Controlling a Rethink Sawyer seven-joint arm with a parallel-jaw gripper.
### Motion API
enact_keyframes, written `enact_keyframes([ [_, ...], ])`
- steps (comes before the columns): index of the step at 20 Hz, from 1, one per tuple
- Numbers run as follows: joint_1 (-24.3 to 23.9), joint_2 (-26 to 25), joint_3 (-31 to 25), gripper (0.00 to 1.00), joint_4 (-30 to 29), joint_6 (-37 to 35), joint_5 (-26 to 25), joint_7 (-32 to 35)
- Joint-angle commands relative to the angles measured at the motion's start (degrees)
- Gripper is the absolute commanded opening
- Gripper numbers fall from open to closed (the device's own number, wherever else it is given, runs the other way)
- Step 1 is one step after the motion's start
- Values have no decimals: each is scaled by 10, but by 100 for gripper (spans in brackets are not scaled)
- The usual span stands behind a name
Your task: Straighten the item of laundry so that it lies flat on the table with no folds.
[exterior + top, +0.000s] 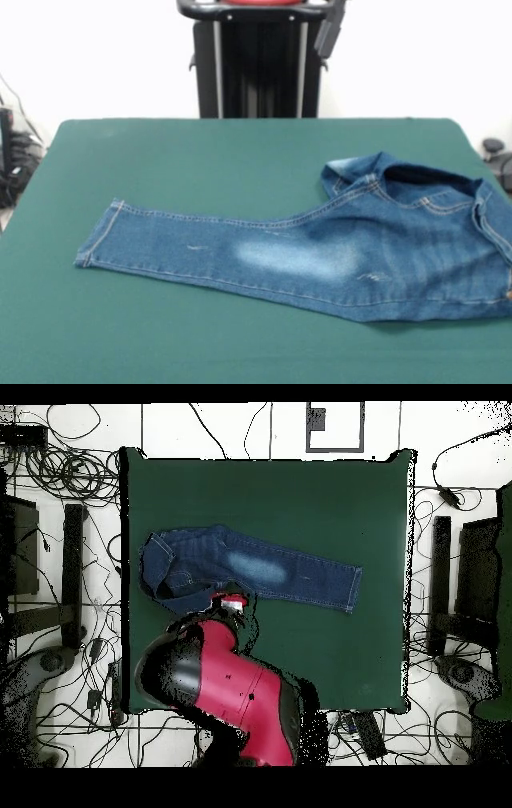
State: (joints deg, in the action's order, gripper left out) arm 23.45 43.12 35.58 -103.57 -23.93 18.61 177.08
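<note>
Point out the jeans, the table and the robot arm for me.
jeans [296,256]: front view, faded pale patch on the leg.
table [200,168]: front view, green top.
robot arm [235,684]: overhead view, red casing.

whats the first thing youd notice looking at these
The blue jeans on the dark green table stand out: one leg lies stretched out with a pale faded patch, while the waist end is bunched and folded over. From overhead, the red and black arm fills the table's near edge, its end by the jeans' waist; the hand itself cannot be made out clearly.
</note>
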Motion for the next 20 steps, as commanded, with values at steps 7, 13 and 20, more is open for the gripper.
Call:
enact_keyframes([
  [7, -67, 85, -58, 100, -105, -85, -125, -85],
  [13, -69, 57, -122, 100, -131, 4, -123, -23],
  [20, -58, -16, -136, 100, -124, 80, -121, 30],
])
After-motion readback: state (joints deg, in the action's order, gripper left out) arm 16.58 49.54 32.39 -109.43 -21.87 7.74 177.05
